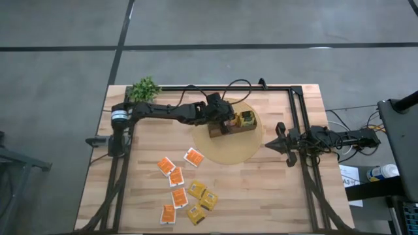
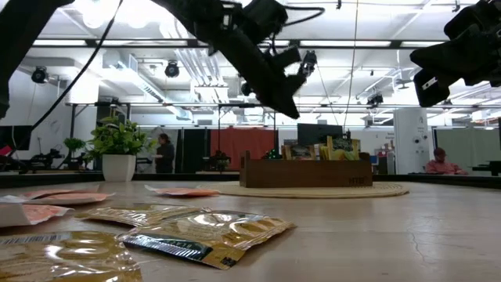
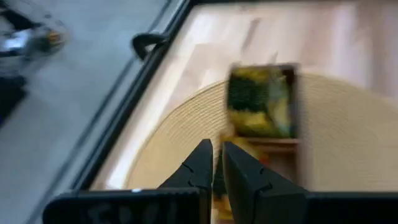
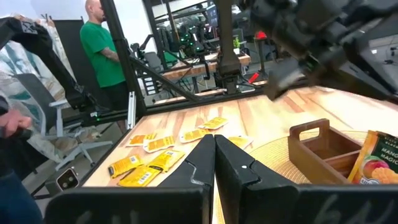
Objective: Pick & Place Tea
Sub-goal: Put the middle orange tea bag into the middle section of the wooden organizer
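Tea [image 1: 185, 190]: flat glossy foil squares on wood-grain table [image 1: 274, 196]; round woven mat [image 1: 228, 147].

The whole table [image 1: 274, 196] is seen from straight above in the high view, with both arms reaching in from left and right. A level look across the tabletop is given by the low view, set close behind the near sachets [image 2: 196, 235], the wooden box [image 2: 305, 171] lying farther off. The box [image 3: 264, 118] is looked down on closely from the left wrist. From the right wrist, the table is viewed leftward, low and level; box [image 4: 320, 149] and round mat [image 4: 267, 158] are shared by all views.
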Robot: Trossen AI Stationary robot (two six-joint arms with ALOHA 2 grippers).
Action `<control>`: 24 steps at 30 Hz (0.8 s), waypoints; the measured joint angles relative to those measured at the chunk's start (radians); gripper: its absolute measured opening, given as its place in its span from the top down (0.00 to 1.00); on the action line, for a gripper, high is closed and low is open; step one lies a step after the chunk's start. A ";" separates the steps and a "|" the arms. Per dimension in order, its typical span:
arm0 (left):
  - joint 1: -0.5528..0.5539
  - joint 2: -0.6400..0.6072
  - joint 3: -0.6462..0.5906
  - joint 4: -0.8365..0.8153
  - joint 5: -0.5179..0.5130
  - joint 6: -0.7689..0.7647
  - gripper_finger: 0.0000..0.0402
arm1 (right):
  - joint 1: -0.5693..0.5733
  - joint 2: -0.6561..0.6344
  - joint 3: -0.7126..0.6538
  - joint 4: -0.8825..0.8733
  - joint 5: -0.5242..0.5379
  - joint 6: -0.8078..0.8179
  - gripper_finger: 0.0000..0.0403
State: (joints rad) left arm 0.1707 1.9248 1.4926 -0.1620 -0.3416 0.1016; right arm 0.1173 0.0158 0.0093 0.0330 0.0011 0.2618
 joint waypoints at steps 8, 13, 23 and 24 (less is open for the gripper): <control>-0.028 -0.115 -0.116 -0.047 0.123 -0.122 0.82 | 0.000 -0.001 0.000 0.000 0.000 0.000 0.98; -0.047 -0.185 -0.181 -0.107 0.135 -0.185 0.64 | 0.000 -0.001 0.000 0.000 0.000 0.000 0.98; -0.129 -0.242 -0.195 -0.279 0.151 -0.214 0.36 | 0.000 0.000 0.000 0.000 0.000 0.000 0.98; -0.139 -0.249 -0.201 -0.281 0.160 -0.197 0.35 | 0.000 0.000 0.000 0.000 0.000 0.000 0.98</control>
State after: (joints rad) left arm 0.0317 1.6763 1.2918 -0.4434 -0.1820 -0.0957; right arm 0.1173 0.0154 0.0093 0.0330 0.0010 0.2616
